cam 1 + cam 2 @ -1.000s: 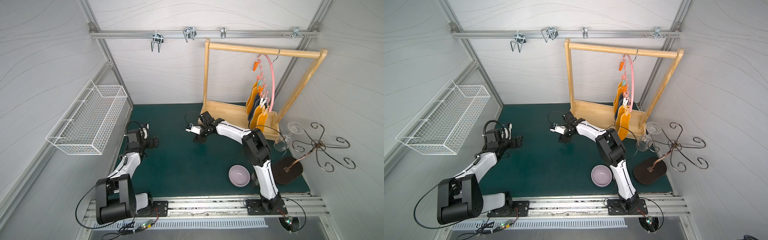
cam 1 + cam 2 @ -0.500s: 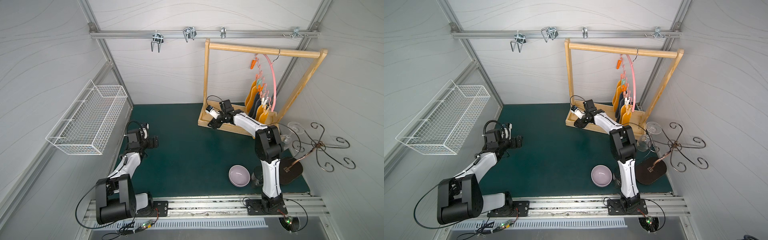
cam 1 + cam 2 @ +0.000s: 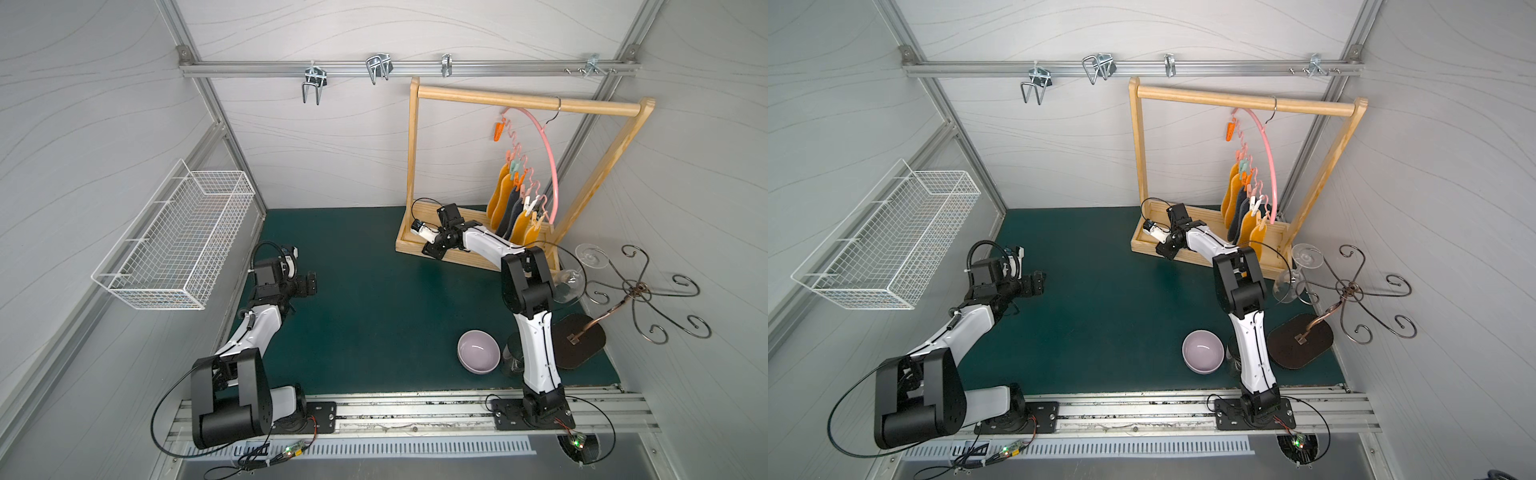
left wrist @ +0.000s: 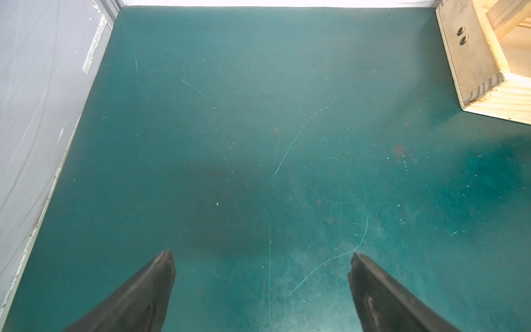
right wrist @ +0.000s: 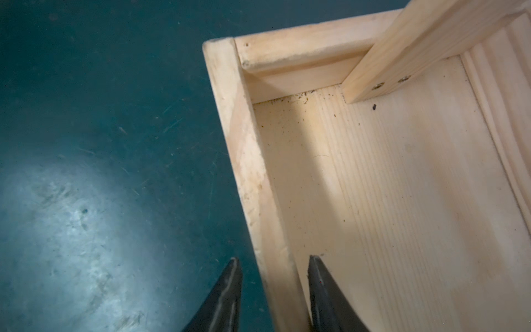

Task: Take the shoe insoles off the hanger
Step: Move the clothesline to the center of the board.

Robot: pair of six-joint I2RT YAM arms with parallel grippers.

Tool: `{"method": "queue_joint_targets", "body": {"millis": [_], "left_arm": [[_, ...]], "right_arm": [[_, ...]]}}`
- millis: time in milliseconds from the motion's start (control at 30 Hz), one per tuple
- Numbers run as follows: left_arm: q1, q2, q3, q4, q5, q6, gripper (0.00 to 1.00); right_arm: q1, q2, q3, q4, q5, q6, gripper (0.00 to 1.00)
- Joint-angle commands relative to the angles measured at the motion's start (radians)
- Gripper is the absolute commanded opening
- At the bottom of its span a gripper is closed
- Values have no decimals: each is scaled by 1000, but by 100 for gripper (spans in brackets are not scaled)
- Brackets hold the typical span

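The pink hanger (image 3: 550, 166) (image 3: 1268, 166) hangs by its hook from the wooden rack's rail (image 3: 523, 102). Several shoe insoles (image 3: 505, 199) (image 3: 1237, 199), mustard-orange and dark grey, are clipped to it and hang down into the rack's base. My right gripper (image 3: 430, 249) (image 5: 274, 258) is low at the front left end of that base, away from the insoles. Its jaws are open and straddle the base's front wall (image 5: 250, 172), one finger over the mat, one inside. My left gripper (image 3: 309, 284) (image 4: 262, 254) hovers wide open over bare green mat at the left.
A white wire basket (image 3: 174, 237) hangs on the left wall. A lilac bowl (image 3: 478, 351) and a dark glass (image 3: 513, 359) stand by the right arm's base. A metal stand (image 3: 636, 286) with a wine glass (image 3: 569, 282) is at the right. Hooks hang from the back rail.
My right arm swung from the middle of the mat back to the rack's base, and its jaws have narrowed around the front wall. The left arm has not moved.
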Motion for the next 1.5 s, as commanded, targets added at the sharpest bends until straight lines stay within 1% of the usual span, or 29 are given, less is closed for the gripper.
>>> {"method": "queue_joint_targets", "body": {"millis": [0, 233, 467, 800, 933, 1133, 1467], "left_arm": [[3, 2, 24, 13, -4, 6, 100], [3, 0, 25, 12, -4, 6, 100], [3, -2, 23, 15, -7, 4, 100], [3, -4, 19, 18, -12, 1, 100], [3, -6, 17, 20, -16, -2, 100], [5, -11, 14, 17, -34, -2, 100], [8, -26, 3, 26, -45, -9, 100]], "right_arm": [[47, 14, -12, -91, -41, -60, 40], [97, 18, -19, -106, -97, -139, 34], [160, 32, -15, -106, -87, -172, 31], [229, 75, 41, -120, -87, -176, 16], [263, 90, 71, -118, -78, -180, 15], [330, 117, 139, -117, -100, -154, 16], [429, 139, 222, -86, -128, -59, 16]]}}
